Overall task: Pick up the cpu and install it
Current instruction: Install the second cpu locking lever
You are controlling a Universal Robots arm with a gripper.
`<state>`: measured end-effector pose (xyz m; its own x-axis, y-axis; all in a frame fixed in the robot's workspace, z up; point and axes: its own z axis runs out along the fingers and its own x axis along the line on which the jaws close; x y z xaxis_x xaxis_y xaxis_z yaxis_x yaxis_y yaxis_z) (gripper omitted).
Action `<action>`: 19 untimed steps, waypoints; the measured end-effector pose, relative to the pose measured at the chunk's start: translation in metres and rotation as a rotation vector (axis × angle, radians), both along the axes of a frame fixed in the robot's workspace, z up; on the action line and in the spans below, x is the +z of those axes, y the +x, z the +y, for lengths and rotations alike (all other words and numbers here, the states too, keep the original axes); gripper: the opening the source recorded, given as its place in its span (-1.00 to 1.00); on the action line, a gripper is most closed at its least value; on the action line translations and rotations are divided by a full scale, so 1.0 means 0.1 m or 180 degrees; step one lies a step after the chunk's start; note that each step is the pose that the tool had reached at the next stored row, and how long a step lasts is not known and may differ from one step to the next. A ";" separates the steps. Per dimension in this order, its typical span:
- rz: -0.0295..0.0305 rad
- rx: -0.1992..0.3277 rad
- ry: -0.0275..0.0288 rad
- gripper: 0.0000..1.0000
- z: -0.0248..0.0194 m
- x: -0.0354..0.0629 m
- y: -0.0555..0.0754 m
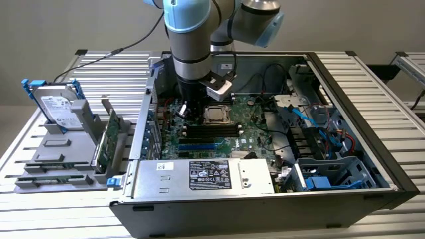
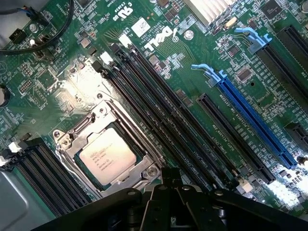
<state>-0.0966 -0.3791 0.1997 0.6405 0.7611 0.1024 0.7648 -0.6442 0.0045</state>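
Claw: the black two-fingered gripper [image 1: 188,110] at the end of the grey-and-blue robot arm [image 1: 192,35] hangs low over the green motherboard [image 1: 229,130], its jaws drawn fully together with nothing between them; in the wrist view its dark fingers [image 2: 172,185] meet at a single tip.
Chip: one cpu [image 2: 107,155], a small flat square with a dull silver metal top, lies seated in its silver socket frame [image 2: 107,147] on the board, just beside the claw and apart from it; in the exterior view it [image 1: 215,114] sits to the exterior view's right of the fingers.
Memory slots: four long black slots [image 2: 168,125] run side by side next to the socket, all unfilled; a second black bank [image 2: 45,175] lies on the socket's other side.
Expansion slots: one long blue slot [image 2: 252,120] with black slots on both sides of it.
Case: one open black computer tower [image 1: 371,149] lying on its side on a slatted metal table [image 1: 391,89], with one silver power supply [image 1: 206,177] bearing a black label along its near edge.
Cables: two light-blue cables [image 1: 302,117] loop near the drive bays.
Parts stand: one grey rack [image 1: 56,149] at the exterior view's left holds one silver hard drive [image 1: 56,107] with a white label in a blue bracket, and one upright green circuit card [image 1: 111,134] and one long, low green card at the front.
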 end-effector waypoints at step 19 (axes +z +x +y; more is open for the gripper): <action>0.0044 0.0006 -0.0002 -0.79 0.036 0.258 0.00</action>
